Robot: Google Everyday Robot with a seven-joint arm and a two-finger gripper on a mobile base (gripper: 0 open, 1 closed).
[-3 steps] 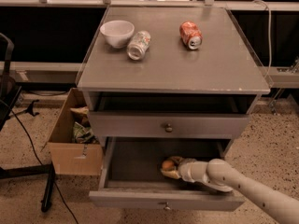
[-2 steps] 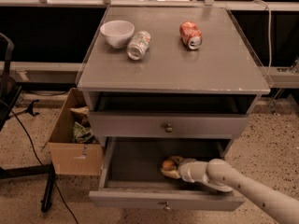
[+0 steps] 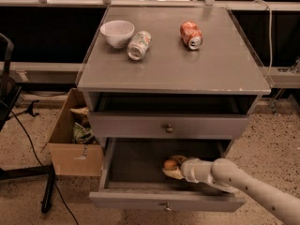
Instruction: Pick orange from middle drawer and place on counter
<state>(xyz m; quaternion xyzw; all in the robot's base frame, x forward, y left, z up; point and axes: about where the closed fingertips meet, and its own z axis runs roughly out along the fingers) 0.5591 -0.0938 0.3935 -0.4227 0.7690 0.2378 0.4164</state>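
The middle drawer (image 3: pixel 140 198) is pulled open below the upper drawer front (image 3: pixel 168 125); its dark floor shows. The orange (image 3: pixel 169 164) is held just above that floor, right of centre. My gripper (image 3: pixel 172 167) reaches into the drawer from the lower right on a white arm (image 3: pixel 234 179) and its fingers sit around the orange, low over the drawer floor. The counter (image 3: pixel 187 69) is the grey top above.
On the counter lie a white bowl (image 3: pixel 117 33), a silver-green can (image 3: pixel 139 44) on its side and a red-orange can (image 3: pixel 191 34) on its side. A cardboard box (image 3: pixel 75 139) with rubbish stands on the floor at the left. A dark chair base (image 3: pixel 28 172) is further left.
The gripper has closed and moved up slightly with the orange inside the drawer.
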